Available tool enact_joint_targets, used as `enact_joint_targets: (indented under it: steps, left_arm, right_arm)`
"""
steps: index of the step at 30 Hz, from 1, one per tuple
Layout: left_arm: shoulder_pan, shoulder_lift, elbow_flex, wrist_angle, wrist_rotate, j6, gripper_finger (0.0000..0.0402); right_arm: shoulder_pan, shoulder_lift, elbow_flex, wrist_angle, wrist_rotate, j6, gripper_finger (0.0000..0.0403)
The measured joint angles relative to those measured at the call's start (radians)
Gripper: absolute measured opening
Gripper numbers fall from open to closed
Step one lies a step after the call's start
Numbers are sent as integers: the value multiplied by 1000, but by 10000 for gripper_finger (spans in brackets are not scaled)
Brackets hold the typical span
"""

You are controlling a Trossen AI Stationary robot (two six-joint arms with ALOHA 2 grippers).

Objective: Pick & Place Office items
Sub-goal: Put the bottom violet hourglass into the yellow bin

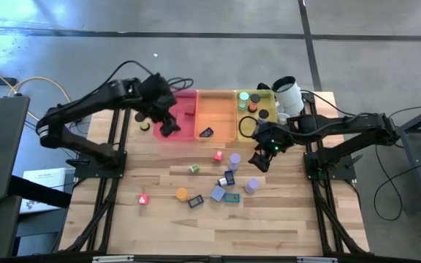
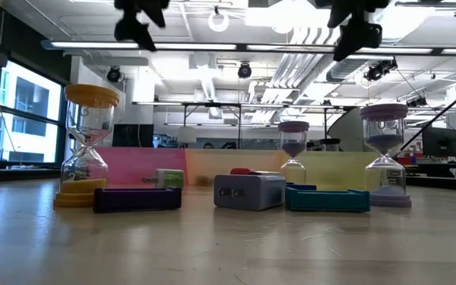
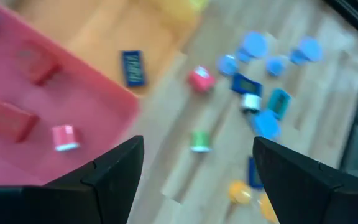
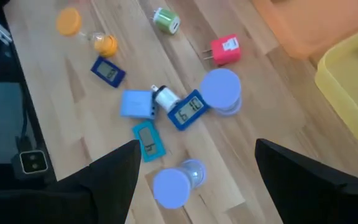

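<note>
Several small office items lie loose on the wooden table: a red plug block (image 1: 218, 155), a green one (image 1: 194, 168), lavender sand timers (image 4: 221, 90), blue and teal flat clocks (image 4: 187, 111), and an orange sand timer (image 2: 85, 146). My left gripper (image 1: 168, 126) hangs open above the near edge of the pink tray (image 1: 185, 117), with nothing between its fingers (image 3: 117, 165). My right gripper (image 1: 260, 159) hangs open above the table, just right of the cluster, also empty (image 4: 196, 149). Red pieces (image 3: 8, 118) lie in the pink tray, and a dark blue flat piece (image 3: 132, 67) lies in the orange tray (image 1: 216, 113).
A yellow tray (image 1: 254, 109) holding sand timers stands right of the orange tray at the far edge. A white cup (image 1: 287, 95) stands at the far right corner. One red block (image 1: 143, 199) lies apart at the near left. Bare wood stretches along the near edge.
</note>
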State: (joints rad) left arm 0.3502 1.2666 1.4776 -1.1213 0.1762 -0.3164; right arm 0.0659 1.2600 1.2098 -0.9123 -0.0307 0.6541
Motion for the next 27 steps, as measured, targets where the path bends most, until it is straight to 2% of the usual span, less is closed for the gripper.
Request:
enact_joint_targets:
  steps: [6, 11, 16, 24, 27]
  left_arm:
    - [-173, -19, -2, -26, -13, -78, 293]
    - [-333, -19, -2, -24, -113, -177, 293]
    - [-467, -19, -2, -24, -213, -290, 293]
    - [-600, -19, -2, -24, -234, -355, 293]
    - [-635, -19, -2, -24, -262, -362, 293]
  right_arm:
    - [93, -33, 30, -22, 42, 2, 306]
    - [185, -35, 89, -111, 32, -27, 306]
    - [257, -27, 115, -169, 69, -29, 306]
    - [295, -6, 116, -198, 154, 10, 306]
    - [300, 16, 116, -198, 162, 89, 306]
